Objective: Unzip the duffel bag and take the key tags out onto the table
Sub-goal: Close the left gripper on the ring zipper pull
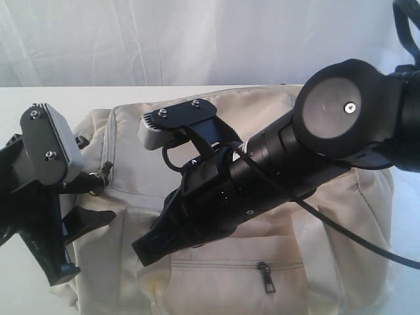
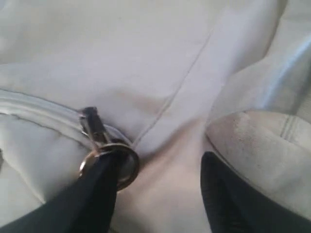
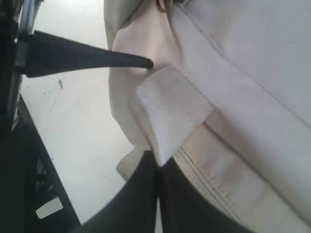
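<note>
The cream duffel bag (image 1: 262,131) lies on the white table (image 1: 39,98), its top zipper closed. At the bag's left end my left gripper (image 1: 98,200) stands open, and one finger (image 2: 97,189) has its tip at the metal ring of the zipper pull (image 2: 104,145). Its other finger (image 2: 228,194) rests apart on the fabric. My right gripper (image 1: 146,252) reaches across the bag's front and is shut on a cream fabric tab (image 3: 165,109) at the bag's end. The key tags are hidden.
A front pocket with its own closed zipper and pull (image 1: 266,275) faces the near edge. The right arm (image 1: 295,157) and its cable lie across the bag. Bare table (image 3: 73,121) shows beside the bag's end. A white curtain hangs behind.
</note>
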Tool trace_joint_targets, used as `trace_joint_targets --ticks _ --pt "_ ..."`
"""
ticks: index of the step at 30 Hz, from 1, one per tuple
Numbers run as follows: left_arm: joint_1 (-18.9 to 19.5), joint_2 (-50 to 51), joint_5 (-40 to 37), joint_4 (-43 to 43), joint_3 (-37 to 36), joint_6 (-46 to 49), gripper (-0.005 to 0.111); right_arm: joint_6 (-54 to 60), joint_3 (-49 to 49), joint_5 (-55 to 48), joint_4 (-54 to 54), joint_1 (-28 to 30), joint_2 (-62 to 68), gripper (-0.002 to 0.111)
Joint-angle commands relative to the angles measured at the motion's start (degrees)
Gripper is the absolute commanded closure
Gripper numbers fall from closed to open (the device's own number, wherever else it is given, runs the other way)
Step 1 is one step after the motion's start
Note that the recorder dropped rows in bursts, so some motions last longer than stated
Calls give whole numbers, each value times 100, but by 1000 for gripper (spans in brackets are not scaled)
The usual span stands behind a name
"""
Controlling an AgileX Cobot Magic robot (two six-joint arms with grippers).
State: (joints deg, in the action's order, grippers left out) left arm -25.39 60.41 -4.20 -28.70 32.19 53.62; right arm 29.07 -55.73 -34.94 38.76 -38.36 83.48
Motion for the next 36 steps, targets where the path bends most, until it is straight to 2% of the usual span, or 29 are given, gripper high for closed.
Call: trace_joint_targets --ticks 1,13,20,25,36 --pt "3 -37 272 -87 -35 16 50 82 -23 -79 -1 26 -45 108" --pt "3 -48 241 -87 -35 17 50 148 -23 -90 -1 26 -45 108" --pt "3 -357 -634 -87 -35 -137 50 146 -23 -101 -1 26 -45 108" --pt "3 -662 -566 -36 -35 -137 50 162 -23 -101 -1 26 -45 108" --pt "3 319 -222 -36 -35 -890 50 162 -23 -101 -1 26 -45 108"
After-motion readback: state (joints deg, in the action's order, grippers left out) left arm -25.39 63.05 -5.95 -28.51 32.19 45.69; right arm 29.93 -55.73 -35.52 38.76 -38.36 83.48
